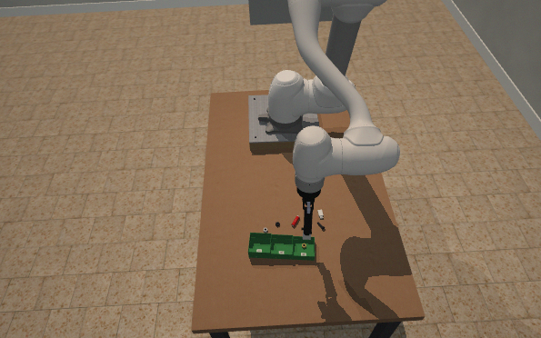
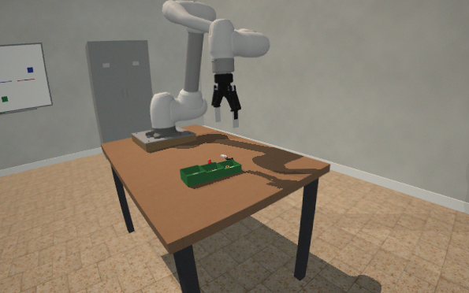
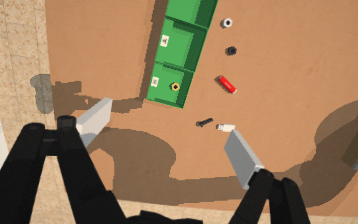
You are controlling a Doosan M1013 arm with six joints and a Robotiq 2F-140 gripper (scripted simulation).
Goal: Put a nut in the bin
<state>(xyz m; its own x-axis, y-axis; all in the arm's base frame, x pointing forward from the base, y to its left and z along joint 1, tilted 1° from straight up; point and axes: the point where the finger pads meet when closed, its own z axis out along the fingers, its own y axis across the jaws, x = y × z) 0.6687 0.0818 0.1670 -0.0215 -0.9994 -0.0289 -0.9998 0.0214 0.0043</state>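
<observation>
A green row of three bins (image 1: 282, 246) (image 2: 210, 173) (image 3: 181, 47) stands on the brown table. A brass nut (image 3: 175, 86) (image 1: 304, 245) lies inside the end bin nearest the gripper; the labels are too small to read. A silver nut (image 3: 226, 22) (image 1: 265, 229) and a black nut (image 3: 231, 50) (image 1: 276, 223) lie on the table beside the bins. My gripper (image 3: 171, 125) (image 2: 226, 119) (image 1: 307, 232) hangs high above the table near that end bin, open wide and empty.
A red cylinder (image 3: 227, 84) (image 1: 295, 221), a black screw (image 3: 204, 121) (image 1: 321, 225) and a small white block (image 3: 225, 127) (image 1: 320, 213) lie on the table by the bins. The arm's grey base plate (image 1: 270, 124) sits at the table's far end.
</observation>
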